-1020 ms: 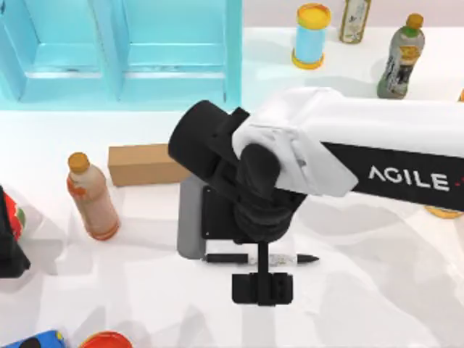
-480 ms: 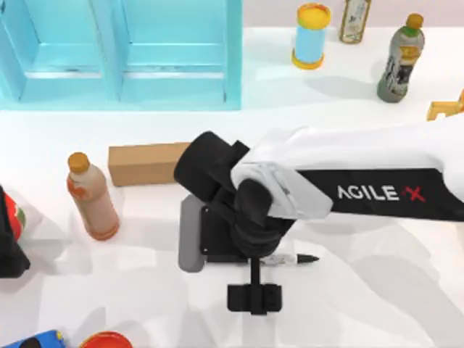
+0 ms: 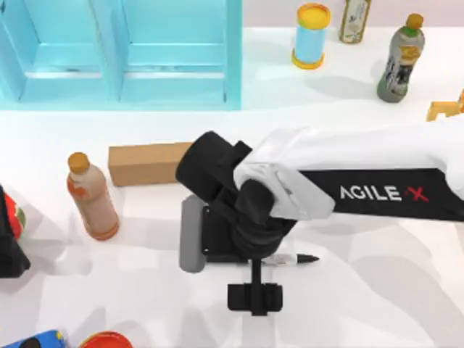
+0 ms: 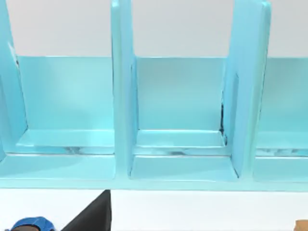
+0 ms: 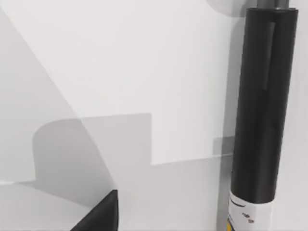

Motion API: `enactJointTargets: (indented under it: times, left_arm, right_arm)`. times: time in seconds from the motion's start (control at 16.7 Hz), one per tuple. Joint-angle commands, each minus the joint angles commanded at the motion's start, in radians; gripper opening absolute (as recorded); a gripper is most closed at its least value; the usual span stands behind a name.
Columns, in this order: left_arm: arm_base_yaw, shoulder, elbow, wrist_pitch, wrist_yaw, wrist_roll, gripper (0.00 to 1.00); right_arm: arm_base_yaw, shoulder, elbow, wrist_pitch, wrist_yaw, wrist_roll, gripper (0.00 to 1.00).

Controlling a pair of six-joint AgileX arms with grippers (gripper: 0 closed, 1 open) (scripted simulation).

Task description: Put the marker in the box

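The marker (image 3: 296, 259) lies flat on the white table, its pointed black tip toward the right, and most of its length is hidden under my right arm. My right gripper (image 3: 254, 258) hangs straight over it, hidden by the wrist. In the right wrist view the marker (image 5: 262, 110) is a thick black barrel very close by, with its white label band at one end. The grey and black piece just left of the marker is part of my right wrist. A brown cardboard box (image 3: 145, 164) lies behind it. My left arm (image 3: 7, 250) is parked at the table's left edge.
A light blue shelf rack (image 3: 123, 54) fills the back left and appears close up in the left wrist view (image 4: 173, 120). A peach bottle (image 3: 91, 197) stands at the left. A blue can (image 3: 312, 36) and two bottles (image 3: 401, 58) stand at the back right. Red and blue items (image 3: 72, 339) sit at the front left.
My right arm has come down over the marker and now covers all but its tip end. The marker itself has not moved. In the last half second the arm barely shifts.
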Motion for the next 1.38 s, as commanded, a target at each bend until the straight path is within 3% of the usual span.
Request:
enactJointTargets:
  times: [0.6,1.08,1.14,1.38]
  left_arm:
    - [0.000,0.000,0.000,0.000,0.000,0.000,1.00]
    - [0.000,0.000,0.000,0.000,0.000,0.000,1.00]
    - [0.000,0.000,0.000,0.000,0.000,0.000,1.00]
    - [0.000,0.000,0.000,0.000,0.000,0.000,1.00]
  right_arm:
    - [0.000,0.000,0.000,0.000,0.000,0.000,0.02]
    - [0.000,0.000,0.000,0.000,0.000,0.000,0.00]
    - [0.018,-0.097,0.003,-0.094,-0.059,0.053,0.00]
    - [0.020,-0.121,0.067,-0.167,-0.055,0.051,0.00]
